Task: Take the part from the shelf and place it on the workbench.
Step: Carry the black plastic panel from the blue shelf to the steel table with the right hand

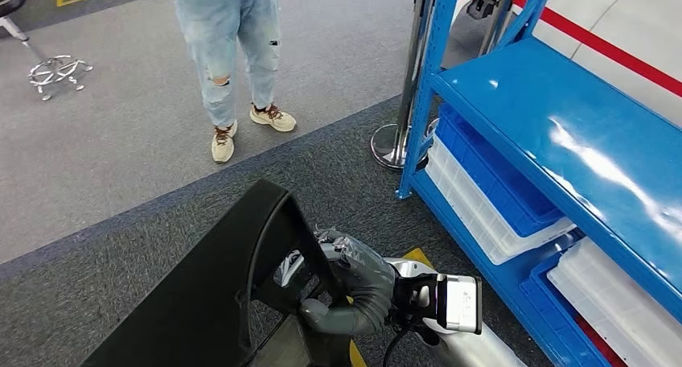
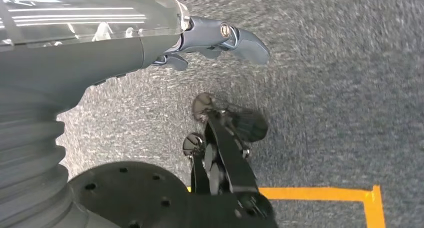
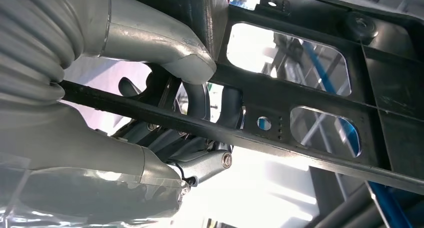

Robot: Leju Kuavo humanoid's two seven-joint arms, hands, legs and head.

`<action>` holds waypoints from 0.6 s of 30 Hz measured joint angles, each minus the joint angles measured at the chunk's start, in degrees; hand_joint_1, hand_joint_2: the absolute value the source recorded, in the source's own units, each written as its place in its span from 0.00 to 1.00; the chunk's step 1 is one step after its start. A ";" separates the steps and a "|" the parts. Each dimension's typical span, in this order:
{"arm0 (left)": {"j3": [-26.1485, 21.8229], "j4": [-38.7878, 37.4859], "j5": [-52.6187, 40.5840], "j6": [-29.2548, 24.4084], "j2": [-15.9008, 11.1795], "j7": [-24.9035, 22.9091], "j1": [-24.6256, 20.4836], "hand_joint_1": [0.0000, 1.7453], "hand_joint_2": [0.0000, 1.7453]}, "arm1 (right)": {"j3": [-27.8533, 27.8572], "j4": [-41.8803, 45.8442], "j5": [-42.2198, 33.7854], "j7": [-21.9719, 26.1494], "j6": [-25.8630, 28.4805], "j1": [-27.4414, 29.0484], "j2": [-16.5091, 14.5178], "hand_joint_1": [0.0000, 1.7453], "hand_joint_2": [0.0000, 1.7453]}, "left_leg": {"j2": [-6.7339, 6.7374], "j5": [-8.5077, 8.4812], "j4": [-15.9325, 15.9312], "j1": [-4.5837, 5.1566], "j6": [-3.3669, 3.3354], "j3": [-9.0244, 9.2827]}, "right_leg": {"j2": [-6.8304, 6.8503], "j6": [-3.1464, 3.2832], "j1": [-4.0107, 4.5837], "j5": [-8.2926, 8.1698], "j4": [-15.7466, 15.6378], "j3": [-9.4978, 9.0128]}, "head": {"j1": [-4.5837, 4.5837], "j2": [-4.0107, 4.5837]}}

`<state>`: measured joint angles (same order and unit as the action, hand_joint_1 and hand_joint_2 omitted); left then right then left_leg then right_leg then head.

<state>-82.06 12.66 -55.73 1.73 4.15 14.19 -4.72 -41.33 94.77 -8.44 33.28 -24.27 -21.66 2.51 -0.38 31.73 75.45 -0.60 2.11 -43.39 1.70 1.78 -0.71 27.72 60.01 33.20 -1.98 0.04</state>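
The part [image 1: 201, 290] is a large black plastic panel with ribs and cut-out windows, low in the head view. My right hand [image 1: 350, 285] grips one of its inner bars, thumb on one side and fingers hooked through an opening. In the right wrist view the fingers [image 3: 197, 100] wrap around the part's black crossbar [image 3: 310, 105]. The blue metal shelf [image 1: 563, 117] stands to the right, apart from the part. My left hand [image 2: 150, 43] hangs over grey carpet, fingers apart and holding nothing.
A person in light jeans [image 1: 233, 53] stands ahead on the carpet. A chrome stanchion [image 1: 410, 77] stands at the shelf's corner. Blue bins [image 1: 499, 182] and white trays [image 1: 474, 214] fill the lower shelves. A chair base [image 1: 56, 69] is far left. Yellow tape [image 2: 320, 193] marks the floor.
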 joint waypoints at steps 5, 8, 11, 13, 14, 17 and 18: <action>0.43 0.01 -0.26 -0.04 -0.15 -0.48 0.14 0.00 1.00 | -0.11 0.12 -0.06 0.02 0.29 -0.18 -0.02 0.88 1.00 | 3.53 -6.18 -13.71 1.16 -2.14 7.39 | 3.41 -0.02 0.61 0.51 -0.10 -0.57 | 0.03 0.00; 0.71 0.00 -0.61 -0.30 -0.22 -1.14 -0.03 0.00 1.00 | -0.13 0.15 -0.49 0.06 0.28 -0.31 0.00 0.88 1.00 | 4.29 -6.45 -16.81 2.05 -3.28 8.63 | 5.16 -0.60 0.60 0.68 -0.49 -0.94 | -0.01 0.00; 0.79 0.00 -0.66 -0.39 -0.10 -1.53 0.17 0.00 1.00 | -0.14 0.11 -0.78 0.11 0.19 -0.51 -0.02 0.88 1.00 | 2.68 -7.21 -18.08 1.65 -3.69 9.37 | 4.43 -1.23 0.50 1.14 -0.28 -1.32 | 0.02 0.00; 0.83 0.00 -0.66 -0.45 0.10 -1.65 0.13 0.00 1.00 | -0.14 0.01 -1.00 0.17 0.08 -0.60 0.04 0.88 1.00 | 1.47 -7.86 -19.00 1.12 -3.93 10.07 | 0.98 -1.61 0.35 3.47 3.53 0.30 | 0.10 0.00; 0.85 0.00 -0.66 -0.50 0.21 -1.67 0.02 0.00 1.00 | -0.15 -0.11 -1.11 0.20 -0.01 -0.58 0.13 0.88 1.00 | 0.80 -7.92 -19.05 1.11 -4.05 10.07 | -0.47 -1.73 0.28 5.18 6.90 2.01 | 0.14 0.00; 0.87 0.00 -0.66 -0.60 0.43 -1.70 -0.09 0.00 1.00 | -0.29 -0.63 -1.33 0.18 -0.22 -0.52 0.45 0.88 1.00 | -1.64 -7.79 -18.69 1.02 -4.01 9.93 | -1.53 -2.18 0.06 7.00 14.20 6.30 | 0.20 0.00; 0.89 0.00 -0.70 -0.57 0.51 -1.75 -0.05 0.00 1.00 | -0.33 -0.79 -1.37 0.18 -0.21 -0.52 0.52 0.88 1.00 | -2.53 -7.66 -18.44 0.92 -3.84 9.93 | -1.65 -2.35 -0.11 5.44 12.95 5.99 | 0.20 0.00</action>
<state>-81.17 12.66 -56.43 1.15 4.67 12.44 -4.77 -41.66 93.98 -9.81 33.46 -24.49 -22.18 3.04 -2.91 24.07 57.01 0.32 -1.73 -33.45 0.06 -0.57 -0.82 33.16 72.96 39.19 -1.78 0.04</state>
